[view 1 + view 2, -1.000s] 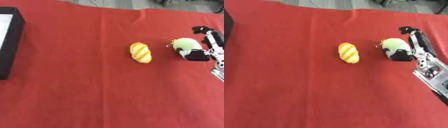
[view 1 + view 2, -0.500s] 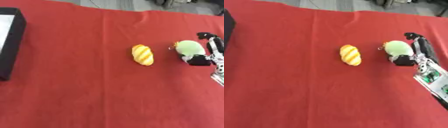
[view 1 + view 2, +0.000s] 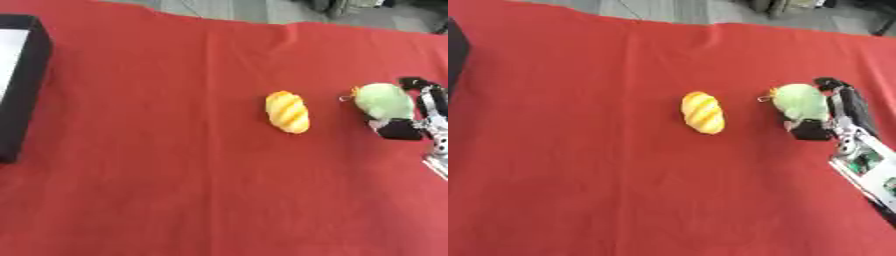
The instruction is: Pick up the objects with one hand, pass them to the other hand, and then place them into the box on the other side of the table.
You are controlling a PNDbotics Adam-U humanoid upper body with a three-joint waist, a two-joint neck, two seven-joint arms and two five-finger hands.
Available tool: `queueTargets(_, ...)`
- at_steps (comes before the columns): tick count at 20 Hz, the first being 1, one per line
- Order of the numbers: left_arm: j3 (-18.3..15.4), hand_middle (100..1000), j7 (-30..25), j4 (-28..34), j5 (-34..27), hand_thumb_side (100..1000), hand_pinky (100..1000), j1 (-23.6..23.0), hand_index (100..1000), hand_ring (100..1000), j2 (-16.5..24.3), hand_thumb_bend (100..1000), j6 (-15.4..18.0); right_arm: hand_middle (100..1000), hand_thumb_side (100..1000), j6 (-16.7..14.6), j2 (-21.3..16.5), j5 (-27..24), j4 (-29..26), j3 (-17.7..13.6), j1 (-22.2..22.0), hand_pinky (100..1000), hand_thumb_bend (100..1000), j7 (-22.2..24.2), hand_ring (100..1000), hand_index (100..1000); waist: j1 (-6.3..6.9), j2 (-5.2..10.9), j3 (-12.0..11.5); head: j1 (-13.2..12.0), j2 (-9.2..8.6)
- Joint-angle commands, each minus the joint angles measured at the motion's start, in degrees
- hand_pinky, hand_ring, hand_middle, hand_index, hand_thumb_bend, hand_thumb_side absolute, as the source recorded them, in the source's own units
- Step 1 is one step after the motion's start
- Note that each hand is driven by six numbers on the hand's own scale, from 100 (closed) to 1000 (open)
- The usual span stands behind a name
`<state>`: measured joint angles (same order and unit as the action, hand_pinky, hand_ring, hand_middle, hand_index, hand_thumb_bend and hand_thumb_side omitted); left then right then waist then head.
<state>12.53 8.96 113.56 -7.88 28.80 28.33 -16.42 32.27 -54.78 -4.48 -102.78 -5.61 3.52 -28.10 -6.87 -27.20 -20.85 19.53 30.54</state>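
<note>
Green plush toy (image 3: 800, 101) sits against my right hand (image 3: 838, 116), fingers still open; bread-shaped toy (image 3: 703, 112) lies just to its left, box (image 3: 19, 85) far left.

A matt red cloth (image 3: 157, 165) with soft creases near the top of the frame covers the table. The yellow-orange striped bread-shaped toy (image 3: 287, 112) and the pale green round plush (image 3: 800, 102) look soft and dull. The robot's right hand (image 3: 843, 120) is matt black plastic with silver metal. The black box (image 3: 24, 95) at upper left looks smooth and matt.
</note>
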Motion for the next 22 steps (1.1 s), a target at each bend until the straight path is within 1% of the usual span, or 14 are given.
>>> queueTargets(1, -0.2, 723, 0.1, 1.0, 0.3, 762, 696, 0.5, 824, 697, 0.7, 100, -0.3, 779, 100, -0.1, -1.1, -1.1, 0.1, -0.5, 0.2, 818, 429, -0.5, 953, 844, 0.31, 0.97, 0.0, 0.0, -0.77)
queueTargets(2, -0.1, 722, 0.1, 1.0, 0.3, 761, 696, 0.4, 823, 697, 0.7, 100, -0.3, 771, 100, -0.1, -1.0, -1.5, 0.1, -0.4, 0.2, 820, 357, -0.6, 947, 836, 0.33, 0.93, 0.0, 0.0, -0.76)
queueTargets(3, -0.1, 722, 0.1, 1.0, 0.4, 761, 696, 0.4, 823, 697, 0.7, 100, -0.3, 764, 100, 0.0, -1.0, -1.9, 0.2, -0.3, 0.3, 821, 327, -0.8, 943, 828, 0.33, 0.90, 0.0, 0.0, -0.77)
queueTargets(5, -0.1, 721, 0.1, 1.0, 0.4, 762, 696, 0.4, 822, 697, 0.7, 100, -0.3, 718, 100, 0.2, -0.9, -2.6, 0.3, -0.1, 0.3, 817, 235, -1.3, 920, 803, 0.34, 0.85, 0.0, 0.0, -0.77)
queueTargets(6, 0.0, 721, 0.2, 1.0, 0.4, 762, 696, 0.3, 821, 697, 0.7, 100, -0.3, 678, 100, 0.2, -0.8, -2.9, 0.3, 0.0, 0.4, 816, 195, -1.5, 905, 789, 0.34, 0.82, 0.0, 0.0, -0.78)
queueTargets(7, 0.0, 720, 0.2, 1.0, 0.4, 762, 696, 0.3, 818, 697, 0.7, 100, -0.3, 639, 100, 0.2, -0.7, -3.2, 0.2, 0.2, 0.4, 816, 182, -1.7, 892, 778, 0.33, 0.79, 0.0, 0.1, -0.79)
queueTargets(8, 0.0, 720, 0.2, 1.0, 0.4, 762, 697, 0.3, 818, 697, 0.6, 100, -0.3, 604, 100, 0.3, -0.7, -3.4, 0.1, 0.4, 0.4, 818, 214, -1.9, 879, 762, 0.32, 0.76, 0.0, 0.1, -0.80)
queueTargets(10, 0.1, 719, 0.1, 1.0, 0.4, 761, 696, 0.3, 815, 697, 0.6, 100, -0.3, 539, 100, 0.4, -0.6, -3.4, 0.1, 0.6, 0.5, 809, 166, -2.4, 854, 729, 0.30, 0.71, 0.0, 0.1, -0.86)
queueTargets(11, 0.1, 719, 0.1, 1.0, 0.4, 761, 696, 0.3, 814, 697, 0.6, 100, -0.3, 506, 100, 0.4, -0.5, -3.4, 0.1, 0.6, 0.6, 805, 168, -2.9, 837, 708, 0.30, 0.69, -0.1, 0.1, -0.86)
queueTargets(13, 0.2, 719, 0.2, 1.0, 0.5, 760, 697, 0.3, 812, 697, 0.6, 100, -0.3, 450, 100, 0.4, -0.4, -3.1, 0.0, 0.8, 0.6, 802, 134, -4.3, 808, 670, 0.30, 0.69, -0.1, 0.0, -0.77)
queueTargets(17, 0.2, 718, 0.1, 1.0, 0.4, 757, 697, 0.3, 811, 697, 0.6, 100, -0.2, 393, 100, 0.6, -0.5, -2.2, -0.9, 1.0, 0.9, 792, 113, -8.3, 779, 626, 0.35, 0.87, 0.0, -0.4, -0.57)
queueTargets(18, 0.2, 718, 0.1, 1.0, 0.4, 755, 697, 0.3, 811, 697, 0.7, 100, -0.2, 387, 100, 0.7, -0.6, -2.0, -1.6, 1.1, 0.9, 787, 100, -9.5, 776, 620, 0.41, 1.00, 0.1, -0.6, -0.48)
queueTargets(22, 0.0, 720, 0.1, 1.0, 0.3, 745, 699, 0.1, 812, 700, 0.9, 100, 0.0, 379, 100, 1.1, -1.3, -2.2, -5.8, 1.6, 0.5, 771, 100, -13.9, 770, 614, 0.80, 1.90, 0.8, -1.5, 0.21)
